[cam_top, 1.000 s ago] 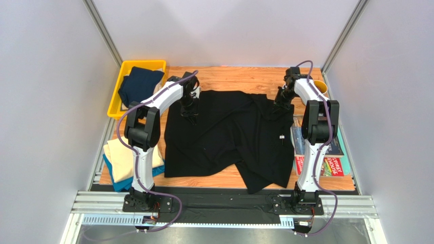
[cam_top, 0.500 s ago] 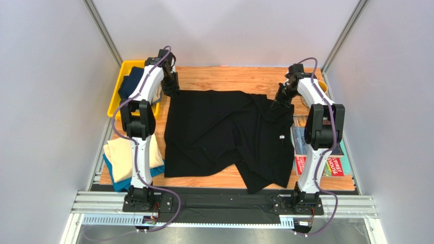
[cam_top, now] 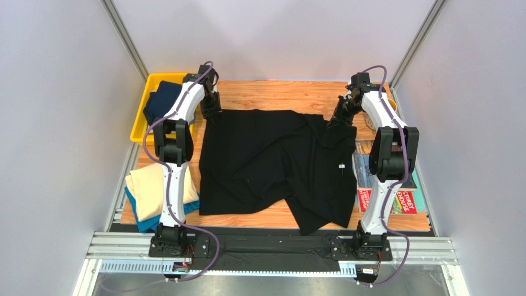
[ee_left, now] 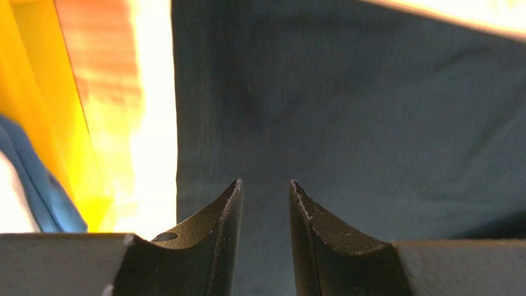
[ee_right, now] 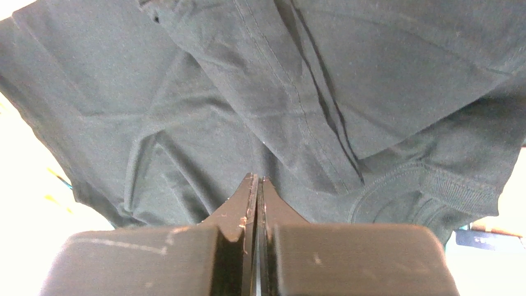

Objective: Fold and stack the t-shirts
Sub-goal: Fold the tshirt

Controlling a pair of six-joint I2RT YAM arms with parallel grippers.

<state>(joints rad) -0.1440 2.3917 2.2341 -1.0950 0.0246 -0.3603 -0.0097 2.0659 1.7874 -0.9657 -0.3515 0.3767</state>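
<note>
A large black t-shirt (cam_top: 265,160) lies spread and rumpled across the wooden table, its right half bunched over itself. My left gripper (cam_top: 212,111) hovers at its far left corner. In the left wrist view that gripper (ee_left: 265,182) is open, with the dark cloth (ee_left: 370,123) below and nothing between the fingers. My right gripper (cam_top: 336,119) is at the shirt's far right corner. Its jaws (ee_right: 254,177) are shut just above the creased cloth (ee_right: 216,123). A navy t-shirt (cam_top: 162,102) lies in the bin. A cream t-shirt (cam_top: 145,191) rests folded on a teal one (cam_top: 145,223).
The yellow bin (cam_top: 141,132) stands at the far left, close beside my left gripper; its wall (ee_left: 37,123) shows in the left wrist view. Colourful magazines (cam_top: 401,194) lie at the right edge. Grey walls enclose the table on three sides.
My left arm swung from above the shirt's upper left part out to its far left corner, and its jaws opened wider. My right gripper shifted slightly toward the back, still shut.
</note>
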